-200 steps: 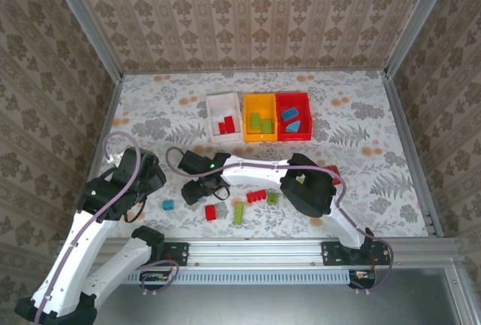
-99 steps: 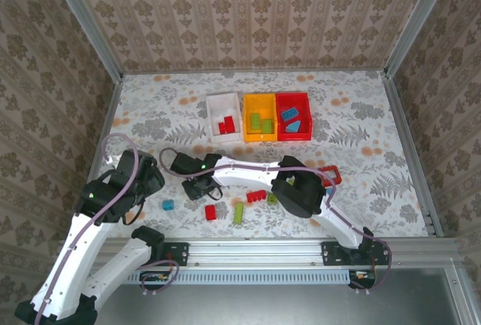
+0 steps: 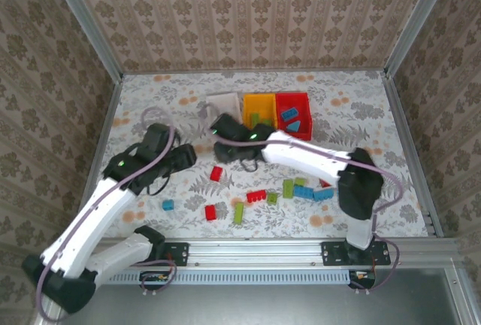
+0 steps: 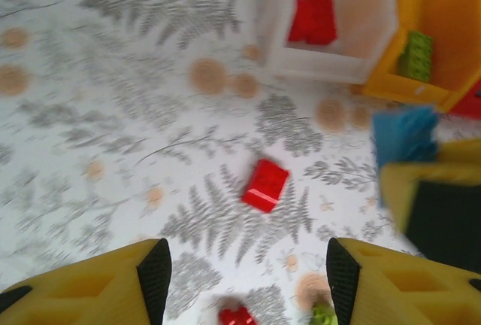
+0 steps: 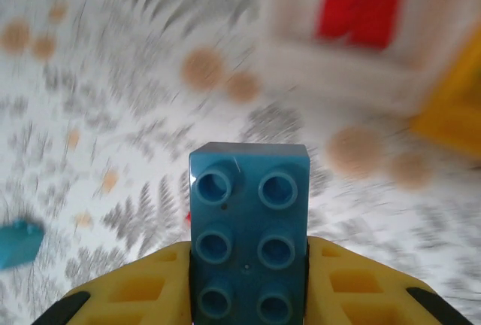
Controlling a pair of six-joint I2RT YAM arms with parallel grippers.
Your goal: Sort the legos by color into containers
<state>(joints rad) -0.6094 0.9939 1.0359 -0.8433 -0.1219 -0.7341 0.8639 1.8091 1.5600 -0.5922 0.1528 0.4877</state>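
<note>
Between the fingers of the right pincer [image 5: 248, 283]: blue lego [image 5: 248, 220], clamped narrow, studs facing the camera.
Ahead of right pincer: white bin [image 5: 331, 58], blurred, red legos [image 5: 364, 5] inside.
Left pincer [image 4: 248, 283]: fingers apart, holding nothing.
Ahead of left pincer: one red lego [image 4: 264, 184] on the table [image 4: 113, 114]; farther on the white bin, with the orange-yellow bin [image 4: 409, 88] right of it.

The tablecloth [image 3: 376, 114] was white with grey ferns and orange blotches; the walls [image 3: 248, 16] wore beige damask. At twelve o'clock stood a white bin [image 3: 222, 98], an orange-yellow bin [image 3: 260, 96] and a red bin [image 3: 307, 118]. The studded brick [image 5: 249, 227] between the right gripper's [image 5: 249, 280] yellow fingers [image 5: 135, 295] was teal-blue.
</note>
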